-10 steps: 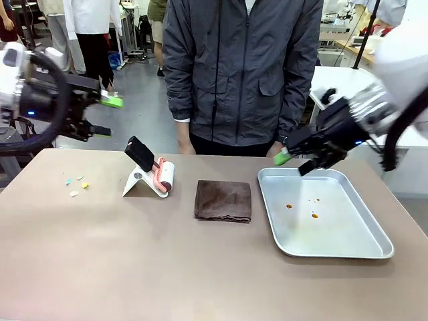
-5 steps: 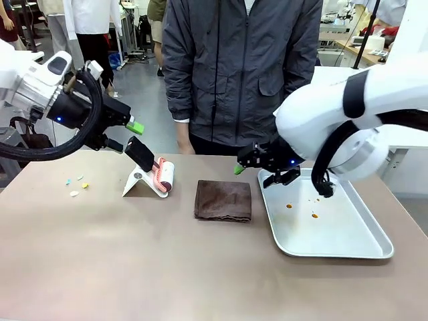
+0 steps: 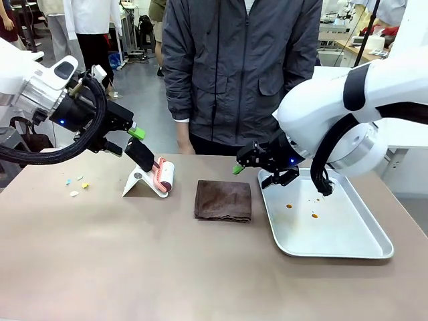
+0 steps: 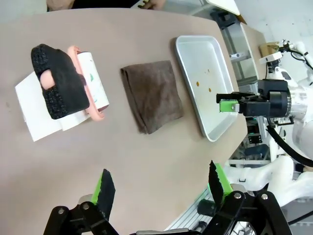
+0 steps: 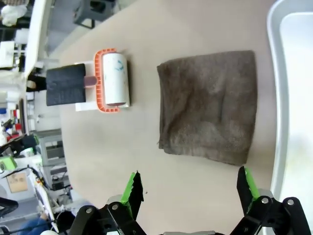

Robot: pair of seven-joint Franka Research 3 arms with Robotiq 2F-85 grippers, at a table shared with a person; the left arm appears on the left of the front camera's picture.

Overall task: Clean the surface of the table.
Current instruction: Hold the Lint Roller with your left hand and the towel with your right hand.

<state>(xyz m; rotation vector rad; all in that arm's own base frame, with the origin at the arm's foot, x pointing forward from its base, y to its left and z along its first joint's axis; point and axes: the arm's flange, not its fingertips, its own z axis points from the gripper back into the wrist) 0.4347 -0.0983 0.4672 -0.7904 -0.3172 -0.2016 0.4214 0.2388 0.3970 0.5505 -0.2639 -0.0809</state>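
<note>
The brownish-taupe table [image 3: 134, 267] carries a lint roller [image 3: 157, 174] with a black handle on a white stand, a folded brown cloth [image 3: 223, 200] and a metal tray [image 3: 334, 227]. A few small coloured scraps [image 3: 77, 186] lie at the table's left. My left gripper [image 3: 126, 140] hovers open just left of the roller's handle, and its wrist view looks down on the roller [image 4: 90, 85] and cloth [image 4: 152, 95]. My right gripper [image 3: 242, 162] hangs open by the tray's left rim, beside the cloth, which lies ahead of the fingers in its wrist view. Neither gripper holds anything.
A person in a dark grey jacket [image 3: 241, 73] stands at the far edge. The tray holds a few small brownish crumbs [image 3: 289, 205]. The near half of the table is bare.
Both arms have swung in over the table. The left gripper moved right toward the roller's handle. The right gripper moved left from the tray's far edge to beside the cloth.
</note>
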